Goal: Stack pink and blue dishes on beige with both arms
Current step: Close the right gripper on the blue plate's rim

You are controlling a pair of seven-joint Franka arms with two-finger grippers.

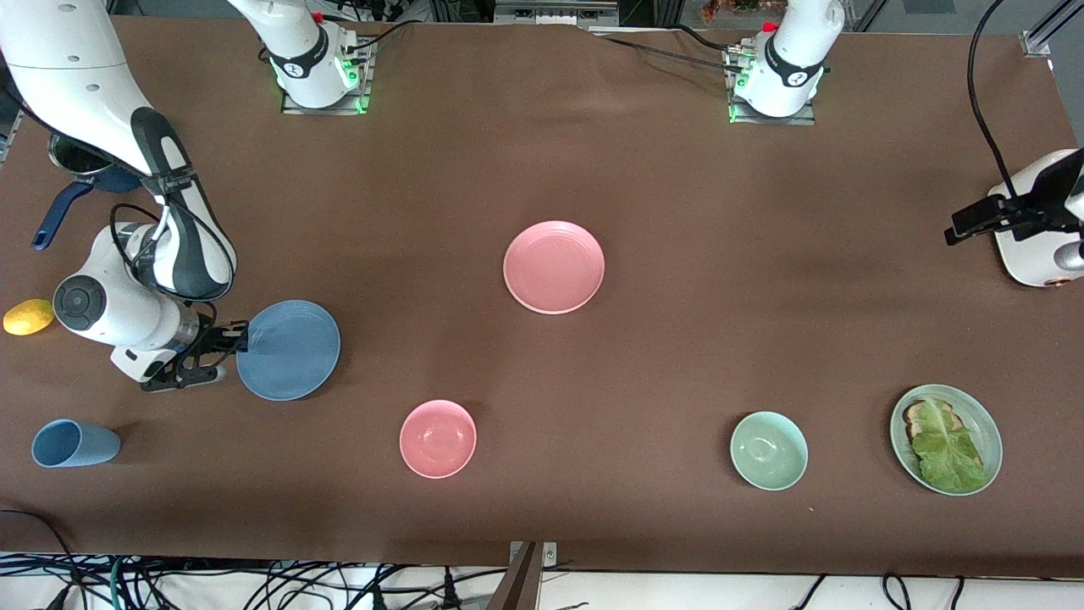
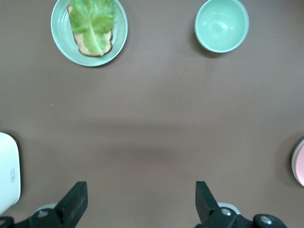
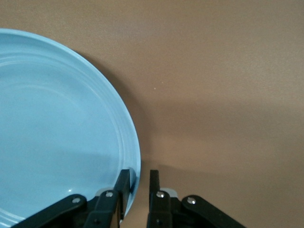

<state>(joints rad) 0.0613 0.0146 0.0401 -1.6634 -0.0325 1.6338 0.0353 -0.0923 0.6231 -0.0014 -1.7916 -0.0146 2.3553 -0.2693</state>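
Observation:
The blue plate lies on the table toward the right arm's end. My right gripper straddles its rim: one finger rests over the plate's inside, the other stands just outside. The fingers are narrowly open, and a thin strip of table shows between the rim and the outer finger. The pink plate lies mid-table, apart from both grippers, and its edge shows in the left wrist view. My left gripper is moving, wide open and empty, high over the left arm's end. The beige plate is out of view.
A pink bowl, a pale green bowl and a green plate with toast and lettuce sit near the front camera. A light-blue cup lies on its side; a yellow fruit and a dark blue pot lie by the right arm.

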